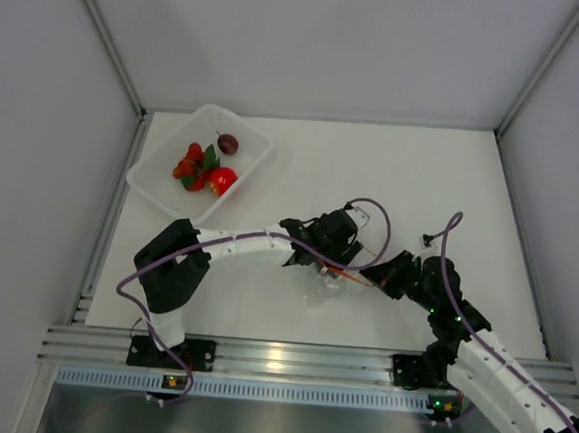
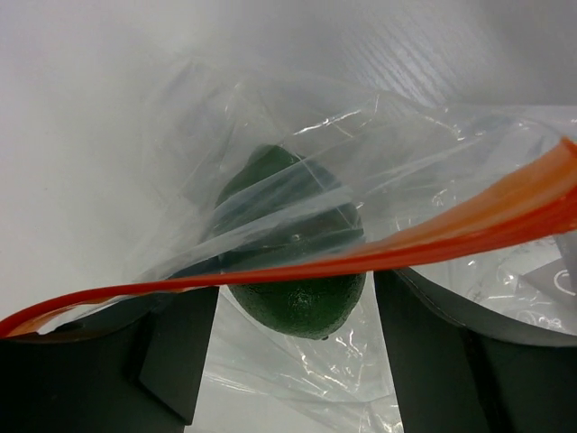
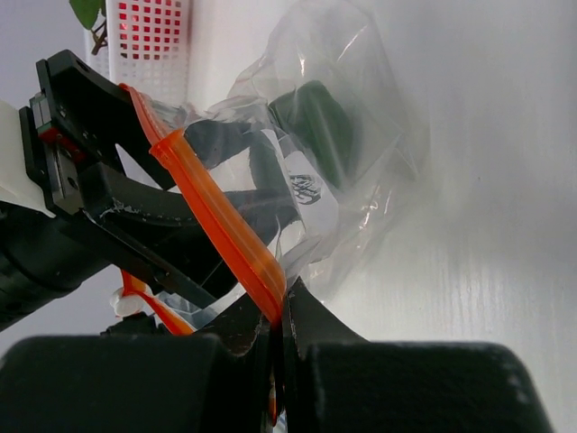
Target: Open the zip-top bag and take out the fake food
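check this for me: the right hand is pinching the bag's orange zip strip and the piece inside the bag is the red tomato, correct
Not quite. The piece inside the zip-top bag is the green ball, as the left wrist view shows; the red tomato lies in the tub. The right hand does pinch the orange zip strip.

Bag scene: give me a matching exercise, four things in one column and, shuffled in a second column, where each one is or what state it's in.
Column one:
1. green ball
2. tomato
3. left gripper
4. right gripper

Column two:
A. shut on the zip strip
B. in the tub
C. open
D. in the bag

Pairs: 1-D, 2-B, 3-C, 4-A
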Robot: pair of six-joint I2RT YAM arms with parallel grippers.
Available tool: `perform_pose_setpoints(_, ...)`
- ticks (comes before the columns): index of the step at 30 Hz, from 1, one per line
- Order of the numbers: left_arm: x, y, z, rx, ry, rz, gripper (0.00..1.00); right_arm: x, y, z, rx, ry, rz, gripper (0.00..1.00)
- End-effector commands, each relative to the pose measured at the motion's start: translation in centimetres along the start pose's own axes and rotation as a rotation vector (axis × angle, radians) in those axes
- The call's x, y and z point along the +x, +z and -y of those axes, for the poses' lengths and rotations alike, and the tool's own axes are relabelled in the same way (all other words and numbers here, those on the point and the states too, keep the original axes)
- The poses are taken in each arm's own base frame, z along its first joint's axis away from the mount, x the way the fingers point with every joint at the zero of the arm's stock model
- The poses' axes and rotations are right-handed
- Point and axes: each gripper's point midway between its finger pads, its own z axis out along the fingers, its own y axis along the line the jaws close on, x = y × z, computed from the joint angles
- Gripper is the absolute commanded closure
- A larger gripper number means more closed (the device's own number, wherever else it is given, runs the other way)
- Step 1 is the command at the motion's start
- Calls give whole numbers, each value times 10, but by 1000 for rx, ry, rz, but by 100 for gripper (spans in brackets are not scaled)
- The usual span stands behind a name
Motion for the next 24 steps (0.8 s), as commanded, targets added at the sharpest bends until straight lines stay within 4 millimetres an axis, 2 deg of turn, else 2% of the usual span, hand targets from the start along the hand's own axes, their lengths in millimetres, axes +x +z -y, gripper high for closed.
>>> perform_pose_setpoints(1,-23,10,0,2,-46,96,25,1,2,2,-10,-23,1,100)
perform_pose_setpoints(4,-26,19,2,-2,-55,101,24,3,3,2,-20,-20,-9,100)
perform_pose_setpoints(8,-21,33,-3,-44,-65,80,23,4,2,1,-29,-18,-13,100)
perform_pose_setpoints(12,-13,42,-3,-55,-66,60,31,3,1,1,-31,-21,-8,100)
perform_pose_setpoints(13,-12,44,-4,-58,-69,61,40,4,1,0,-31,-19,-8,100)
perform_pose_setpoints(17,-21,34,0,-34,-97,105,66,3,1,1,-27,-22,-3,100)
perform_pose_setpoints(18,-22,32,1,-20,-101,115,81,2,1,1,-28,-24,-1,100)
perform_pose_setpoints(20,-31,21,5,13,-100,145,89,1,1,-1,-28,-25,2,100)
perform_pose_setpoints(21,-30,18,13,61,-96,152,99,-1,0,-3,-34,-36,8,100)
perform_pose_setpoints(24,-41,1,22,131,-85,209,100,-8,-2,-10,-29,-63,27,100)
